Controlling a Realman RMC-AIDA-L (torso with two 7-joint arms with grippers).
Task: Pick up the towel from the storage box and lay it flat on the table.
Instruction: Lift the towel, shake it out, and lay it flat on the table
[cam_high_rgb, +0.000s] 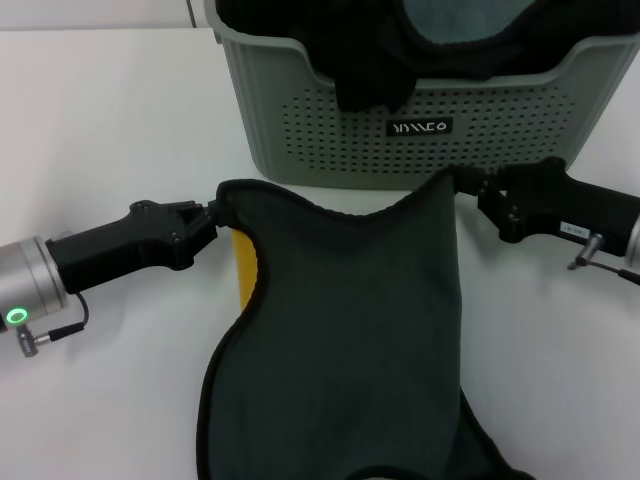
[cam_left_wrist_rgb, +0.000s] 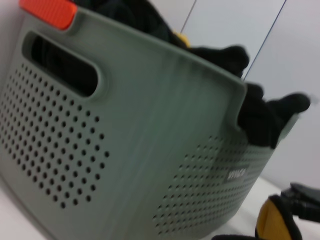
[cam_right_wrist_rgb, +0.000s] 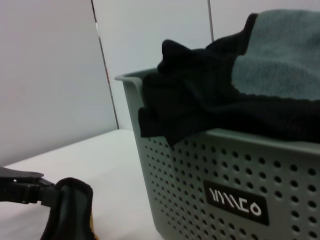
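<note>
The towel (cam_high_rgb: 350, 330), dark grey-green side up with a black trim, hangs spread between my two grippers in front of the storage box (cam_high_rgb: 330, 130) and drapes toward the near edge of the table (cam_high_rgb: 110, 120). Its yellow underside (cam_high_rgb: 245, 265) shows at the left fold. My left gripper (cam_high_rgb: 212, 213) is shut on the towel's left top corner. My right gripper (cam_high_rgb: 468, 183) is shut on the right top corner. The right wrist view shows the left gripper's fingers (cam_right_wrist_rgb: 22, 189) pinching the towel corner (cam_right_wrist_rgb: 70, 207). The left wrist view shows a yellow towel corner (cam_left_wrist_rgb: 275, 220).
A plain black cloth (cam_high_rgb: 370, 70) hangs over the box's front rim, and a teal-grey cloth (cam_high_rgb: 460, 20) lies inside. The box carries a black label (cam_high_rgb: 420, 127). An orange piece (cam_left_wrist_rgb: 47, 11) sits on the box rim in the left wrist view.
</note>
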